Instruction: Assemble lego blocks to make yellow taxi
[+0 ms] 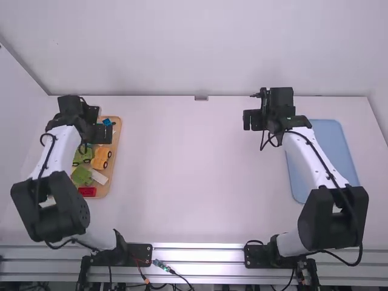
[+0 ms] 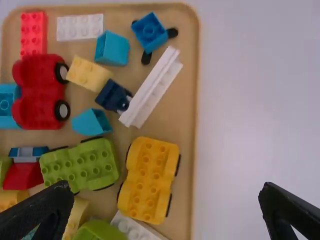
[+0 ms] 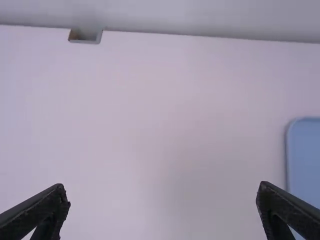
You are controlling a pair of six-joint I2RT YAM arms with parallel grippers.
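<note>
My left gripper (image 1: 103,134) hangs above the wooden tray (image 1: 116,159) at the table's left. In the left wrist view the left gripper (image 2: 165,207) is open with nothing between its fingers. Below it lies a yellow wheeled car base (image 2: 149,175), studs up, beside a green wheeled base (image 2: 82,165). A pale yellow block (image 2: 89,74) and a red wheeled base (image 2: 42,92) are in the same tray. The right gripper (image 1: 253,119) is over the table right of the middle; in the right wrist view the right gripper (image 3: 162,207) stands open and holds nothing.
Around the bases in the tray lie a long white piece (image 2: 150,87), a blue block (image 2: 150,31), a red brick (image 2: 33,32) and several others. A blue tray (image 1: 330,151) lies at the right, partly under the right arm.
</note>
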